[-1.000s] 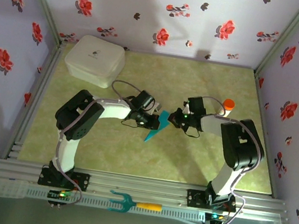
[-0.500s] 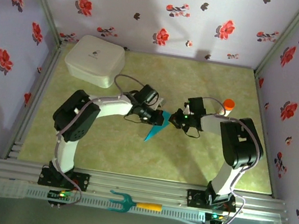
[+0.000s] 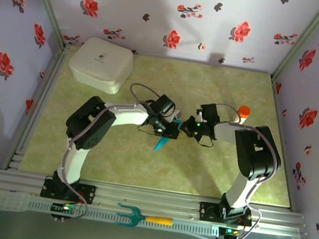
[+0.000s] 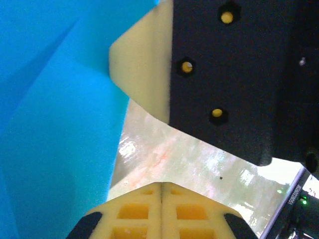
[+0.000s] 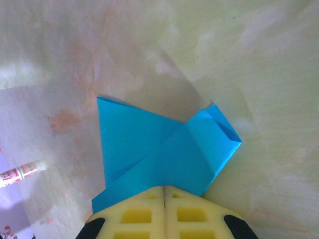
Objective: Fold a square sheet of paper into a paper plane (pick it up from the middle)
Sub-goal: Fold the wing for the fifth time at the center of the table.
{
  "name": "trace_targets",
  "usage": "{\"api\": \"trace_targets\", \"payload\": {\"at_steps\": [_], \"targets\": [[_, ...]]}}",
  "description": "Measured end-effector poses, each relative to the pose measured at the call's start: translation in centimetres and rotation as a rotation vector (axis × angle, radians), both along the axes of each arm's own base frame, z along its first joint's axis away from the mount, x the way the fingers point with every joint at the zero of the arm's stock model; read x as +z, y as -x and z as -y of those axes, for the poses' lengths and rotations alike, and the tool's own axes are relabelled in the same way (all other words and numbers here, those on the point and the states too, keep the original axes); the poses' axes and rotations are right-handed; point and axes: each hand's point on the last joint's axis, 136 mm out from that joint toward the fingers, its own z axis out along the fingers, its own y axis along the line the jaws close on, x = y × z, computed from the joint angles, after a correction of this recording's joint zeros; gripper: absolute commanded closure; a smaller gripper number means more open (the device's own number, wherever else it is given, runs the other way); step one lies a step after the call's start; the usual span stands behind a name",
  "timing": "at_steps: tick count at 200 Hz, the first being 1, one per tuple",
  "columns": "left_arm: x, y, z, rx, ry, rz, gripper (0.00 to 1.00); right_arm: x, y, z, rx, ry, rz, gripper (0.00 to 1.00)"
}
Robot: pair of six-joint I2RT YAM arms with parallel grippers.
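Item 1, teal-blue paper point(image 3: 160, 143): partly folded, with diagonal creases and a turned-over corner. It is at the middle of the worktop point(image 3: 110, 160), between the two arms where they meet, with its narrow point angled towards the near edge.

Item 2, right hand point(image 5: 164, 193): yellow fingers pressed together and pinching one edge of the paper, which fans out just beyond the fingertips. Pale green worktop shows past it.

Item 3, left hand point(image 3: 168, 130): fingers pressed flat together, with no gap showing along the seam. The paper lies close along its left side, but I cannot tell whether any of it is caught between the fingers. The black body and cream pad of the right hand sit right in front of it, very near.

Item 4, white lidded box point(image 3: 101, 65): far left corner of the worktop, well apart from the paper.

Item 5, orange-capped bottle point(image 3: 244, 112): upright, just behind the right forearm.

Item 6, teal fork-shaped tool with yellow handle point(image 3: 143, 217): lying on the rail between the arm bases
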Motion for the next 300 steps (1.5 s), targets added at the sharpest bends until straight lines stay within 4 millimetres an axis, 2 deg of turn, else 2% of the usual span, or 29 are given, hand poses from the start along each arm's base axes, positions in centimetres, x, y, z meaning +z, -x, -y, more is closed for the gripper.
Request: {"api": "trace_targets", "payload": {"at_steps": [31,74,165,300], "targets": [[-0.4,-0.1,-0.3,0.01,-0.02,0.007,1.0,0.0,0.0,0.0,0.0,-0.001,0.001,1.0],[-2.0,0.7,-1.4,0.014,-0.056,-0.014,1.0,0.0,0.0,0.0,0.0,-0.003,0.005,1.0],[-2.0,1.5,-2.3,0.015,-0.044,-0.001,0.99,0.0,0.0,0.0,0.0,-0.003,0.006,1.0],[-2.3,5.0,-6.4,0.04,-0.087,-0.025,1.0,-0.1,0.0,0.0,0.0,-0.003,0.006,1.0]]}}
